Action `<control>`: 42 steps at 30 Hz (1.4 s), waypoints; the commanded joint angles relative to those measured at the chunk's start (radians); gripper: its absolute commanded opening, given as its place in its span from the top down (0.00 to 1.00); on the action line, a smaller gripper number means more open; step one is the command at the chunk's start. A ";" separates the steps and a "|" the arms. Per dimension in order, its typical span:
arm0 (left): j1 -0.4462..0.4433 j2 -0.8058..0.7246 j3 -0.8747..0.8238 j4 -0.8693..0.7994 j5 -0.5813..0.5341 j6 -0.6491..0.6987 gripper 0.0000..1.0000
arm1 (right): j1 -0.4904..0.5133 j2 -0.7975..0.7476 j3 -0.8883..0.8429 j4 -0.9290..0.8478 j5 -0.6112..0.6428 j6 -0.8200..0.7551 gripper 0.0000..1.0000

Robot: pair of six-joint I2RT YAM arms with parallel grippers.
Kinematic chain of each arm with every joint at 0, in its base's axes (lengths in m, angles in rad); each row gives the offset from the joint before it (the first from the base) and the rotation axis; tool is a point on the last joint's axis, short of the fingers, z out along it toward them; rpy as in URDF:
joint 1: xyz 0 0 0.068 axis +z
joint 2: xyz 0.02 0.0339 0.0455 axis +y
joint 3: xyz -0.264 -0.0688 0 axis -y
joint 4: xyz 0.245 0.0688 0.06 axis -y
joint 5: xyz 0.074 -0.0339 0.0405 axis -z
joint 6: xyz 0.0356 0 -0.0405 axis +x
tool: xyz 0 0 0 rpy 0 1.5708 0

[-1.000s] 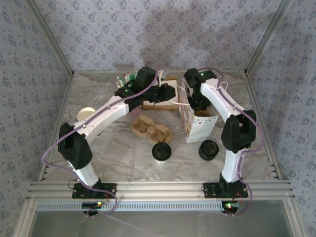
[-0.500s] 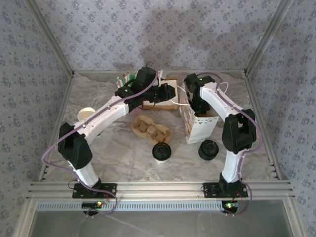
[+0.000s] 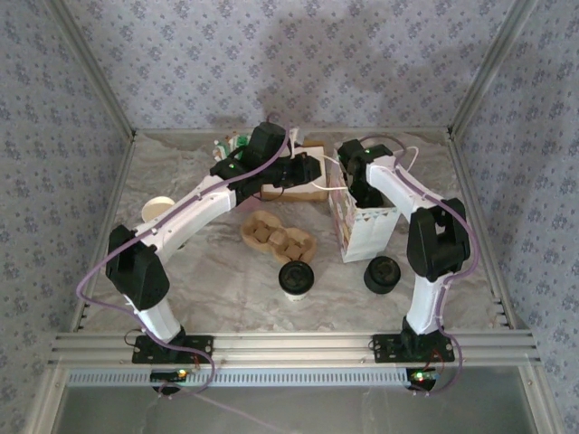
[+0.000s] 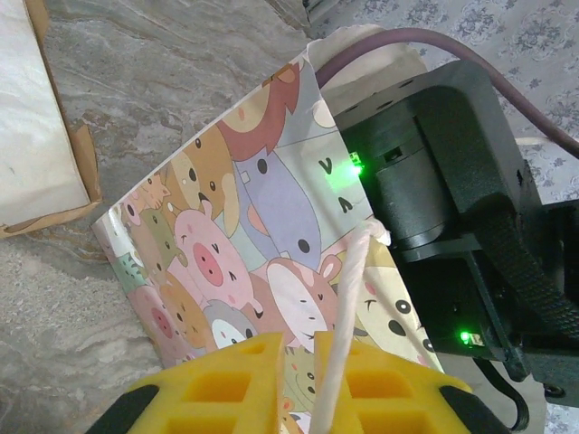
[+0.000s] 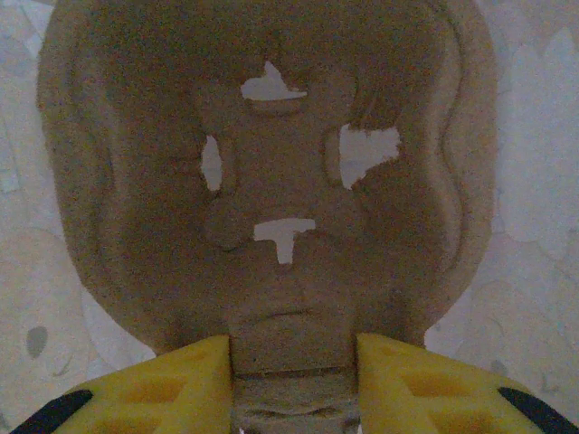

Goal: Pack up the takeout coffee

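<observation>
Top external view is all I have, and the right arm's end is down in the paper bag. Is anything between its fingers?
Observer: Yes. On the right wrist view a brown pulp cup carrier has its near edge between the right fingers. I can't tell whether they clamp it.
Operator: And the other arm?
Observer: On the left wrist view the white cord handle of the paper bag runs between the left fingers, which are shut on it.
Operator: What's printed on the bag's side?
Observer: Cartoon animals, pigs among them, cover the side facing the left wrist camera.
</observation>
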 commanded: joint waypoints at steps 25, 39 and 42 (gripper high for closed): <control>-0.011 0.003 0.024 0.024 -0.023 -0.009 0.78 | -0.001 -0.095 0.026 -0.052 -0.009 0.026 0.37; 0.003 0.058 0.123 -0.045 -0.045 0.031 0.74 | -0.004 -0.089 0.189 -0.126 -0.001 0.018 0.28; 0.004 0.058 0.129 -0.045 -0.035 0.030 0.69 | -0.004 -0.101 0.212 -0.140 -0.001 0.017 0.27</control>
